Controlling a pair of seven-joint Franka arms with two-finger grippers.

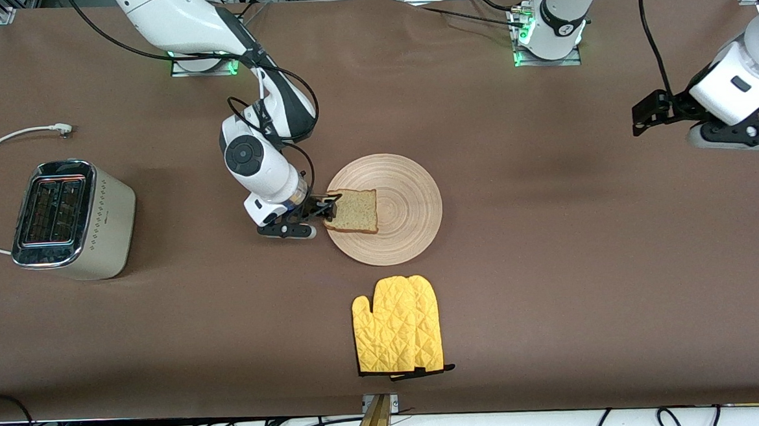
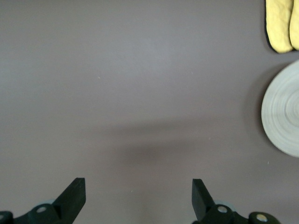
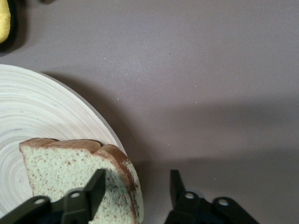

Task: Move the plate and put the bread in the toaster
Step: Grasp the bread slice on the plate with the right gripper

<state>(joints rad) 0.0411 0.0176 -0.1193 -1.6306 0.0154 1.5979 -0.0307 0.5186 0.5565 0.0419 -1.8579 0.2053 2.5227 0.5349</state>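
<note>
Brown table cover (image 1: 552, 282), cables along the front edge, no readable labels. Toaster (image 1: 71, 219) at the right arm's end. Right gripper (image 1: 327, 209) at the plate (image 1: 411, 201) rim, jaws straddling the bread (image 1: 353, 211) crust edge, part-closed. Yellow mitt (image 1: 399, 334) nearer the camera. Left gripper (image 1: 641, 116) open, waiting over bare table.

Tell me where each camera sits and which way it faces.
Front view: high across the table, facing both arms; right gripper at the speckled bread slice, left gripper waiting over bare tabletop.
Left wrist view: looks down past its spread fingers at brown tabletop.
Right wrist view: looks down; its fingers straddle the slice's crust edge.
Shared: all three show the round wooden plate and yellow quilted oven mitt.
</note>
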